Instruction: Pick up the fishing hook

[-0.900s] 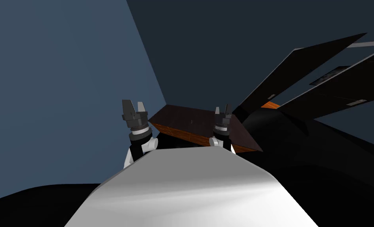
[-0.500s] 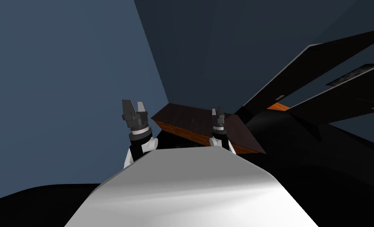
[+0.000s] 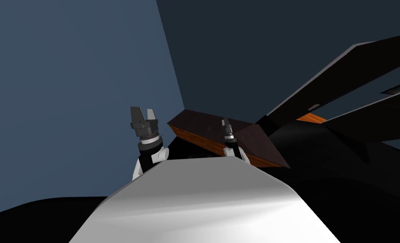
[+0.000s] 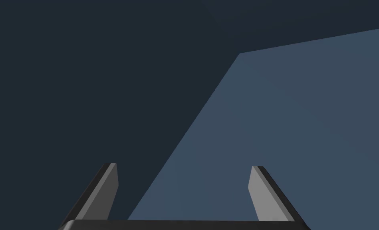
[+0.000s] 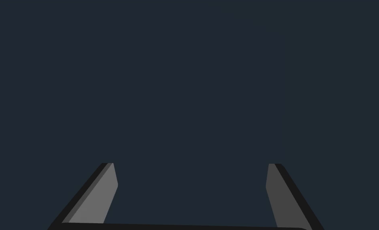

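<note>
A small table with a dark brown top and an orange wood edge stands in the wall corner ahead of me. A tiny pale speck lies on its top, too small to identify. My right gripper is raised over the table's near edge, just right of the speck. In the right wrist view the right gripper is open with nothing between its fingers, facing a flat dark blue-grey surface. My left gripper is held up left of the table. The left wrist view shows the left gripper open and empty.
Blue-grey walls meet in a corner behind the table. Long dark panels with pale edges slant across the right side. A second orange wood edge shows beneath them. A black area lies right of the table and below.
My view has swung, so the table and dark panels have shifted right. The right gripper has turned and now looks narrower over the table. The left gripper has kept its pose.
</note>
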